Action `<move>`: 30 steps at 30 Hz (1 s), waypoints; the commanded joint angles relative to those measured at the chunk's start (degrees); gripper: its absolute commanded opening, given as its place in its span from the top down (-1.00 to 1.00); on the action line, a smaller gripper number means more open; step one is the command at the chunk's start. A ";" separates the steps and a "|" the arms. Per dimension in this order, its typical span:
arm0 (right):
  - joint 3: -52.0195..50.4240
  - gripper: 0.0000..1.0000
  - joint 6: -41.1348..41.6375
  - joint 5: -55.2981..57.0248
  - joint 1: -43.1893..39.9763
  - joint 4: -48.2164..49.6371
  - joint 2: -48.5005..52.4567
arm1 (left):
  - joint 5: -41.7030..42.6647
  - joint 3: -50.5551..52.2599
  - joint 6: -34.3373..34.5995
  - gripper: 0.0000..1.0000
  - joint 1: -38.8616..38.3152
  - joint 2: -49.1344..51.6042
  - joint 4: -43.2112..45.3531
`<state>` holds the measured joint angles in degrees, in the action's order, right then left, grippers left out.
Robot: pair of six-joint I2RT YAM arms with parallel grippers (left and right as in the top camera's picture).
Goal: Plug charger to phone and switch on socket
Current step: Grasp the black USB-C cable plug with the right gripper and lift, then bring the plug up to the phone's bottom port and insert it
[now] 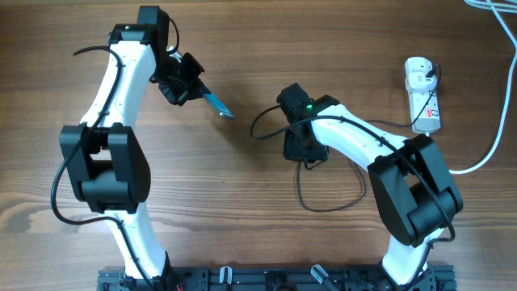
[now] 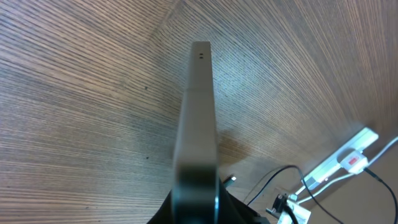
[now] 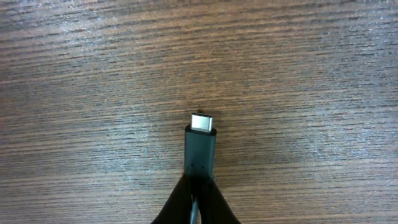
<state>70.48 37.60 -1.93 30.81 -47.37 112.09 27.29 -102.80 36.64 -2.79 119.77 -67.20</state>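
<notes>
Wood-grain table [image 1: 242,48] | my left gripper [image 1: 196,89] pinches slim flat phone [image 2: 198,112] edge-on | my right gripper [image 3: 199,193] clamps matte black charger [image 3: 200,146], silver tip bare | white oblong socket [image 1: 422,95] upper right

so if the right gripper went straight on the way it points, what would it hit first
Probably the table: past the charger plug in the right gripper, the wrist view shows only bare wood; depth is unclear.

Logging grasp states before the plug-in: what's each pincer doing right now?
Left pincer: shut on the phone.
Right pincer: shut on the charger plug.
</notes>
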 commanded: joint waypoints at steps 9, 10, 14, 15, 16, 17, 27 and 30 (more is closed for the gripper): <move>6.40 0.92 -12.72 -10.60 -0.02 -9.90 -17.92 | 33.53 -0.35 -18.21 0.92 -0.13 -7.34 10.34; 6.45 0.91 -15.93 -13.92 -0.02 -9.94 -21.40 | 32.89 -0.35 -19.30 0.92 -0.37 -9.70 11.78; 6.45 0.92 -23.23 -22.21 -0.02 -9.88 -32.24 | 23.12 -0.35 -19.91 0.92 -2.38 -21.03 14.93; 6.45 0.92 -23.19 -22.16 -0.02 -9.77 -35.39 | 20.11 -0.35 -19.93 0.92 -3.45 -24.46 15.30; 6.45 0.92 -22.64 -22.16 -0.02 -9.57 -37.75 | 17.40 -0.35 -19.93 0.92 -4.66 -27.45 15.67; 6.45 0.92 -22.16 -22.18 -0.02 -9.18 -39.78 | 15.02 -0.35 -19.91 0.92 -5.73 -29.62 15.87; 6.45 0.91 -24.22 -23.02 1.11 -7.32 -46.31 | 3.04 -0.33 -13.81 0.92 -15.98 -39.12 15.32; 6.45 0.91 -25.66 -22.93 4.15 -5.11 -46.18 | 3.32 -0.33 -13.66 0.92 -18.14 -37.16 15.17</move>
<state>76.25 14.59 -23.62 32.56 -54.15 66.13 31.59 -102.87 21.43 -18.90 80.99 -52.47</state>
